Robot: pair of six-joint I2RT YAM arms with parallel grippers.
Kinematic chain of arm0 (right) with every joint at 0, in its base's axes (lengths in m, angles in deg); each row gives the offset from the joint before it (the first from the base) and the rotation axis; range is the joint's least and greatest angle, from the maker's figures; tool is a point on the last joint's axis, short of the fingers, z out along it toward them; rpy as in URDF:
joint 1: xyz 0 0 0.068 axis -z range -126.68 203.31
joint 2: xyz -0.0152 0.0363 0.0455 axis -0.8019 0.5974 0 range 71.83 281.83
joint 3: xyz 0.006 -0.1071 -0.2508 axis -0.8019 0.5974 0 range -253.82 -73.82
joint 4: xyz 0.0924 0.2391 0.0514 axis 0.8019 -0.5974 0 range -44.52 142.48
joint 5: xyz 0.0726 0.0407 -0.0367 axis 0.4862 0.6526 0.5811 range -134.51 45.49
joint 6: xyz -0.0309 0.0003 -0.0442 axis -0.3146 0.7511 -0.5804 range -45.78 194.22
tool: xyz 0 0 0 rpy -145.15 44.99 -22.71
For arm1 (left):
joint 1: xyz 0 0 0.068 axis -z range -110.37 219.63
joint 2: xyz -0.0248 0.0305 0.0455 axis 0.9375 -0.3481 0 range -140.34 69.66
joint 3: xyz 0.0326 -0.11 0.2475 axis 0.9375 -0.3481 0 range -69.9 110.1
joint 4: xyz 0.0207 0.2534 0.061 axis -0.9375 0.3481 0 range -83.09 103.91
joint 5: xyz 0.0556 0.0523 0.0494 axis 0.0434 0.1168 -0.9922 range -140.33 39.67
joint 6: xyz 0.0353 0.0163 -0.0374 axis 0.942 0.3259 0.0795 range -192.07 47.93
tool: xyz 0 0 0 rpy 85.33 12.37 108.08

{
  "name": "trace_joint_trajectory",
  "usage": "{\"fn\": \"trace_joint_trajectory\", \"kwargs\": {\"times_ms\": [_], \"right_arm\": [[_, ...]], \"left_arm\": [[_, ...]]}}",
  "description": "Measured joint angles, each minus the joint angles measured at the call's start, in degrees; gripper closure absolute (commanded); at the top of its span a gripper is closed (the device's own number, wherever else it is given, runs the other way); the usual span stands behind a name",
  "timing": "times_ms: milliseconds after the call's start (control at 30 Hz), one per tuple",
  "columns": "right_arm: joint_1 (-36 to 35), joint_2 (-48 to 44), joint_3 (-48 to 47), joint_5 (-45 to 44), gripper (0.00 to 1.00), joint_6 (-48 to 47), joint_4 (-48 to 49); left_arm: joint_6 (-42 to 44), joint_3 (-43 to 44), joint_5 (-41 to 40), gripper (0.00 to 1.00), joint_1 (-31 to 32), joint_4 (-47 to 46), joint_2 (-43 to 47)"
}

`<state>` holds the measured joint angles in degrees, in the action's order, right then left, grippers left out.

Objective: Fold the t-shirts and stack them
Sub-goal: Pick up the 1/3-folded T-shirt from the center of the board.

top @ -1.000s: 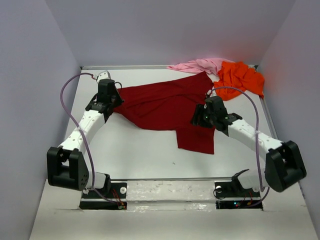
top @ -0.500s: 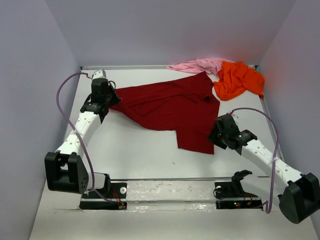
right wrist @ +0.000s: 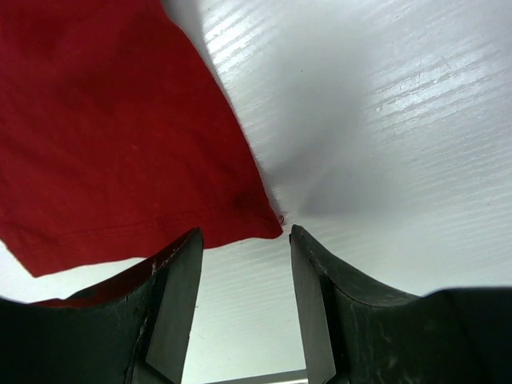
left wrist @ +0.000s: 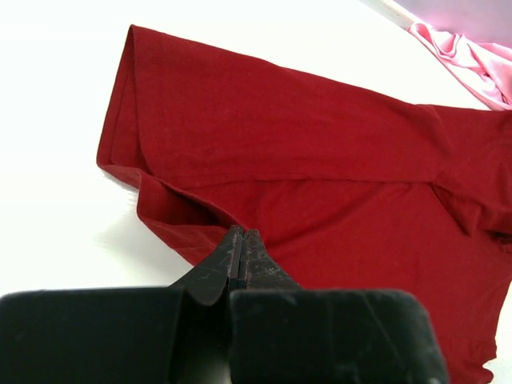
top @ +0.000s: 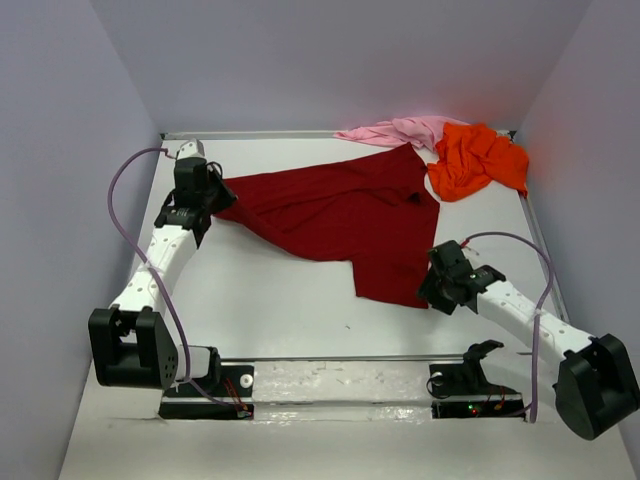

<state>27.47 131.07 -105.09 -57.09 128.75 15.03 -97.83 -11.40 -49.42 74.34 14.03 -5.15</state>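
Note:
The dark red t-shirt [top: 340, 215] lies spread across the middle of the table. My left gripper [top: 205, 195] is shut on its left edge, where the cloth [left wrist: 304, 152] rises in a small fold at the closed tips [left wrist: 242, 232]. My right gripper [top: 432, 292] is open at the shirt's near right hem corner. In the right wrist view that corner [right wrist: 104, 120] lies just ahead of the gap between the fingers [right wrist: 245, 232], with nothing between them. The orange t-shirt [top: 475, 160] and the pale pink t-shirt [top: 395, 130] lie crumpled at the far right corner.
The white table [top: 280, 310] is walled at the left, back and right. A strip of pink cloth [left wrist: 468, 60] shows at the top right of the left wrist view. Both arm bases stand at the near edge.
My right arm has drawn back from the shirt's middle to its near right hem corner. My left gripper has shifted left and farther away, drawing the shirt's left edge along.

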Motion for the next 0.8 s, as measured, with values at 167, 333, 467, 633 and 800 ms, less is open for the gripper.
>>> {"fn": "trace_joint_trajectory", "kwargs": {"times_ms": [167, 333, 467, 633, 800], "right_arm": [[0.0, 1.7, 0.3, 0.6, 0.47, 0.6, 1.2], [0.0, 3.9, 0.4, 0.6, 0.55, 0.9, 3.1], [0.0, 5.3, 1.3, 1.0, 0.57, 1.4, 5.3], [0.0, 5.3, 1.6, 1.5, 0.58, 1.9, 6.7], [0.0, 5.1, 2.2, 1.9, 0.88, 2.0, 7.8]], "left_arm": [[-0.2, 0.0, 0.6, 1.0, -0.5, -0.3, 0.5], [-0.2, 0.0, 1.0, 1.0, -0.9, -0.5, 0.7], [-0.2, 0.0, 1.3, 1.0, -1.1, -0.7, 0.8], [-0.3, 0.0, 1.7, 1.0, -1.1, -0.9, 0.8], [-0.3, 0.0, 2.0, 1.0, -1.2, -0.9, 0.8]]}}
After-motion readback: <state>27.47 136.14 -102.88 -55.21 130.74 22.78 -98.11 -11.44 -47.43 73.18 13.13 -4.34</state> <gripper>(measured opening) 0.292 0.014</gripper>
